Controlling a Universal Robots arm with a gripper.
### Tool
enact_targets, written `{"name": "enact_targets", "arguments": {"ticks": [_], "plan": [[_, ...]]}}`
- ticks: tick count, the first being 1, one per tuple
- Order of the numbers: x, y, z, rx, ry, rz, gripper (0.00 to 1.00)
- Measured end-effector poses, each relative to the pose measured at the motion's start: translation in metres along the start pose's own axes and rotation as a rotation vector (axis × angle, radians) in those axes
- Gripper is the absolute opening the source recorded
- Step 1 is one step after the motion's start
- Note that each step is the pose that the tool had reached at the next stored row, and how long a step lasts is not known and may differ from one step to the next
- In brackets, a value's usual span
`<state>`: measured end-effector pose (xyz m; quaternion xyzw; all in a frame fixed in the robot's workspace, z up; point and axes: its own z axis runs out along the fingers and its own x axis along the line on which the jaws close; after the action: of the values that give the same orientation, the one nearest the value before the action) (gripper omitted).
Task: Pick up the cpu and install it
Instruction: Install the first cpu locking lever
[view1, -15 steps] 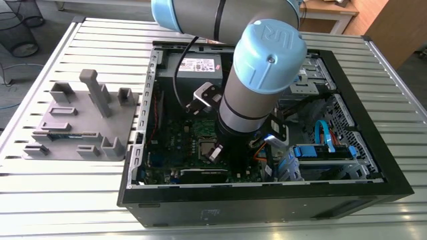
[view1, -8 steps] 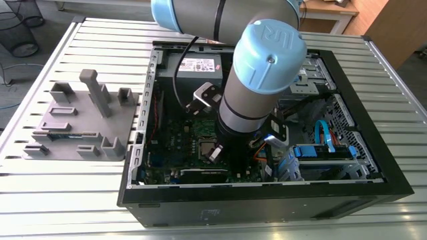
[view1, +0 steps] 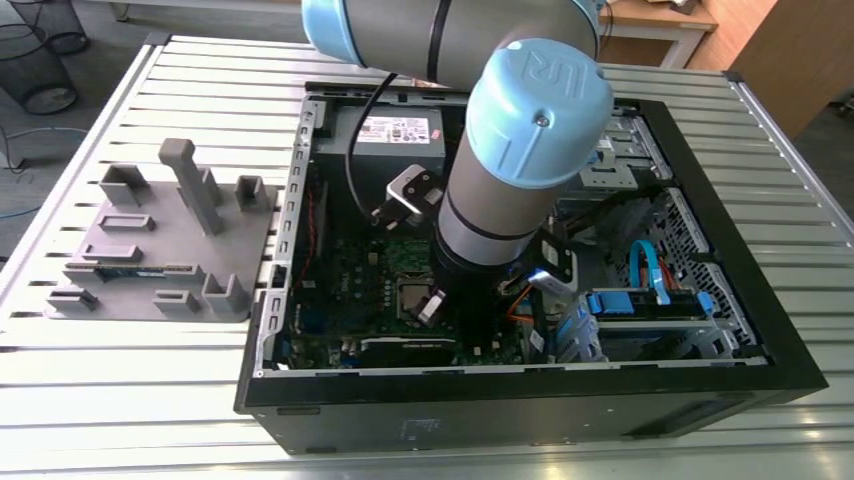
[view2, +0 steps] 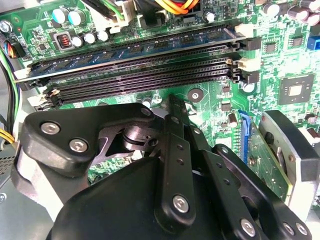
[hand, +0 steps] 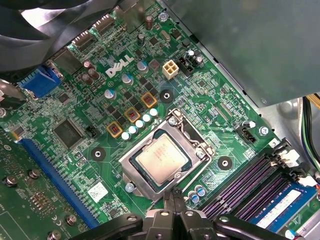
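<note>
The cpu, a small square chip with a dull silvery top, lies flat inside the metal-framed socket of the green circuit board. In the first wrist view my gripper hangs just off one edge of that socket, its two black fingertips pressed together with nothing between them. The second wrist view shows the gripper's black linkage and its fingertips meeting above the board, close to the memory slots. In the exterior view the arm reaches down into the open computer case, over the socket.
A grey block tray with upright posts rests on the slatted table at the exterior view's left, a thin green memory stick lying in it. Inside the case are cables, a blue-labelled memory stick, a drive bay and a black fan.
</note>
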<state>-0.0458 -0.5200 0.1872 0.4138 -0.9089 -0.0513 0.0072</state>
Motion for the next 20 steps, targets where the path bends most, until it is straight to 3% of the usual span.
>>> {"name": "enact_targets", "arguments": {"ticks": [5, 14, 20], "plan": [[0.0005, -0.0003, 0.0, -0.0009, 0.003, -0.03, 0.11], [0.0016, 0.0006, -0.0004, -0.0022, 0.0016, -0.033, 0.11], [0.0014, 0.0014, -0.0071, -0.0023, 0.0013, -0.033, 0.11]]}}
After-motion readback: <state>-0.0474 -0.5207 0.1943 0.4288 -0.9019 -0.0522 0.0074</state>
